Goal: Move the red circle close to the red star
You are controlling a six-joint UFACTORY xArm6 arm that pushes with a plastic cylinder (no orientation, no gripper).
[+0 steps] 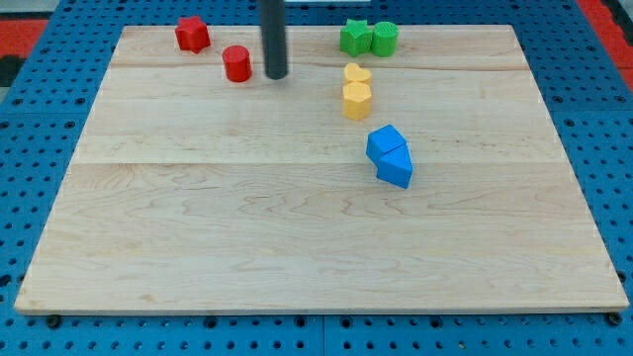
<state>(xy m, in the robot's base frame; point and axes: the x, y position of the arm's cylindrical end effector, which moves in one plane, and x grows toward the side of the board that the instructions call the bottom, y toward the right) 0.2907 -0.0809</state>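
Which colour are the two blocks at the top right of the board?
Green, clearly seen in the camera view.

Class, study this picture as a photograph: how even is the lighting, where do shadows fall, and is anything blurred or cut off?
Camera view: soft, even light on the wooden board, no glare; only faint shadows under the blue blocks; the red circle and red star are sharp; the rod is cropped at the view's top, my tip just right of the circle.

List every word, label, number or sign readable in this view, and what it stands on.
None: no readable text anywhere in the view.
The board, the rod with my tip, the red circle just left of it, the red star and the green, yellow and blue blocks all show plain surfaces.
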